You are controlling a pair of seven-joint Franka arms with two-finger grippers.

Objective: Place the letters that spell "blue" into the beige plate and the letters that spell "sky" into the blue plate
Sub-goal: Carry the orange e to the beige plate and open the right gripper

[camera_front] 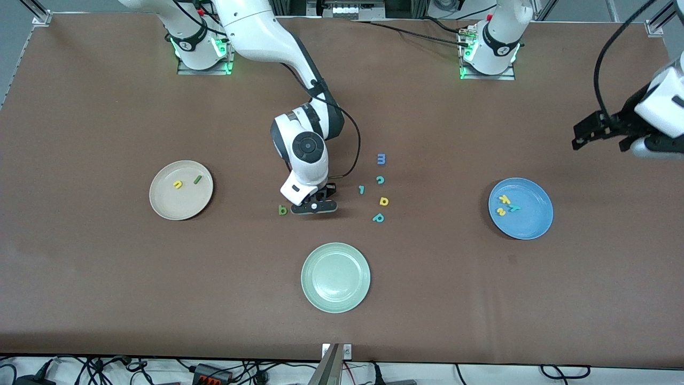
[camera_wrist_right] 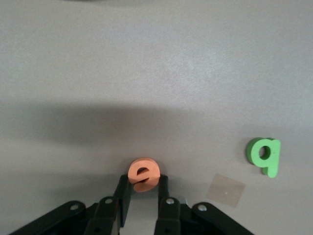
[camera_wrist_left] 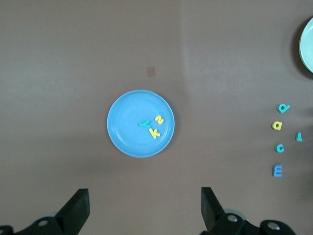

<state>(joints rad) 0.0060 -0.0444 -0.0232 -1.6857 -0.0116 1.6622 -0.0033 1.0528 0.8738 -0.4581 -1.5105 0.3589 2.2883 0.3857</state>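
My right gripper (camera_front: 315, 206) (camera_wrist_right: 143, 182) is low over the middle of the table, shut on the orange "e" (camera_wrist_right: 143, 175). The green "b" (camera_front: 282, 210) (camera_wrist_right: 264, 154) lies on the table beside it, toward the right arm's end. The beige plate (camera_front: 176, 206) holds the yellow "u" (camera_front: 177, 184) and the dark green "l" (camera_front: 197, 180). In the blue plate (camera_front: 529, 224) (camera_wrist_left: 127, 132) lie the yellow "k" (camera_front: 504, 199), yellow "s" (camera_front: 501, 212) and teal "y" (camera_front: 514, 208). My left gripper (camera_front: 598, 133) (camera_wrist_left: 145, 210) waits open and high over the left arm's end of the table.
A pale green plate (camera_front: 335, 277) sits nearer the front camera than my right gripper. Beside that gripper, toward the left arm's end, lie a blue "m" (camera_front: 381, 159), teal "c" (camera_front: 380, 180), small teal stroke (camera_front: 362, 189), yellow "a" (camera_front: 383, 201) and teal "p" (camera_front: 378, 217).
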